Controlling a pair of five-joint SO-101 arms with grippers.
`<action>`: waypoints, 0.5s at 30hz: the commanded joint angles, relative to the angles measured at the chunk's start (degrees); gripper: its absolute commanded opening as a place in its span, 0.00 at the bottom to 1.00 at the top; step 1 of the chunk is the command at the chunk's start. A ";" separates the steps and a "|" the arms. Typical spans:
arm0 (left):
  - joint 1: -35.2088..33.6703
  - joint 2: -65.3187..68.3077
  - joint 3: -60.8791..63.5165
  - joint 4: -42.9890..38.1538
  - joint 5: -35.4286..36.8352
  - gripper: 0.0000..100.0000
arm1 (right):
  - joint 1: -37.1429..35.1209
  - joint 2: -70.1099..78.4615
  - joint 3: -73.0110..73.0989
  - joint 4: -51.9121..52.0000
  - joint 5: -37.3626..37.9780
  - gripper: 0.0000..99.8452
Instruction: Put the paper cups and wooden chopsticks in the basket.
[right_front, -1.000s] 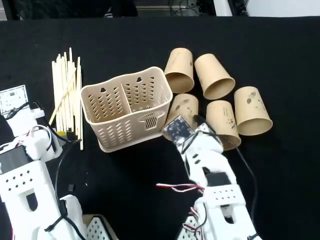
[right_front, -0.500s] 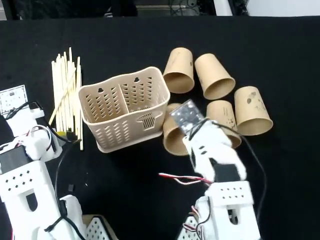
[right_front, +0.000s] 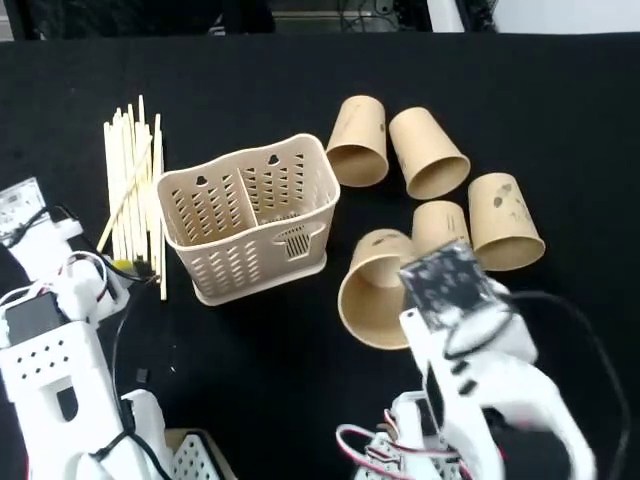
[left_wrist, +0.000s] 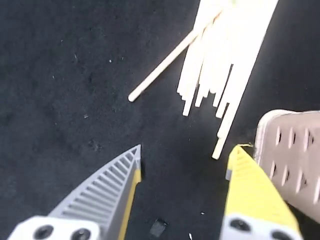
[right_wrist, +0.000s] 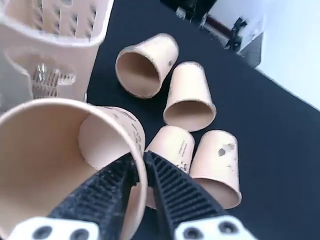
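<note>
My right gripper (right_wrist: 140, 167) is shut on the rim of a paper cup (right_wrist: 65, 160), one finger inside and one outside. In the high view this cup (right_front: 372, 290) hangs tilted above the table, right of the beige basket (right_front: 248, 215). Several more paper cups lie on their sides behind it, such as one (right_front: 360, 138) near the basket's far corner and one (right_front: 505, 222) at the right. A bundle of wooden chopsticks (right_front: 134, 185) lies left of the basket. My left gripper (left_wrist: 185, 165) is open, low over the black table just short of the chopstick ends (left_wrist: 225, 55).
The basket has two compartments with slotted walls, and its corner (left_wrist: 295, 155) is close beside my left gripper. One loose chopstick (left_wrist: 170, 62) lies slanted apart from the bundle. Bare black table lies in front of the basket.
My right gripper has lifted the paper cup off the table and drawn it toward the front, away from the other cups. The left arm has barely shifted.
</note>
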 joint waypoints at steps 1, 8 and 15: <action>2.15 -0.53 2.07 -2.46 4.57 0.27 | 0.35 10.07 -17.80 4.31 -5.01 0.01; 2.24 -1.41 4.88 -6.77 5.10 0.27 | 0.18 35.47 -45.85 7.21 -9.85 0.01; 2.33 -17.67 12.09 -6.95 7.56 0.28 | -9.41 56.66 -75.03 14.15 -14.51 0.01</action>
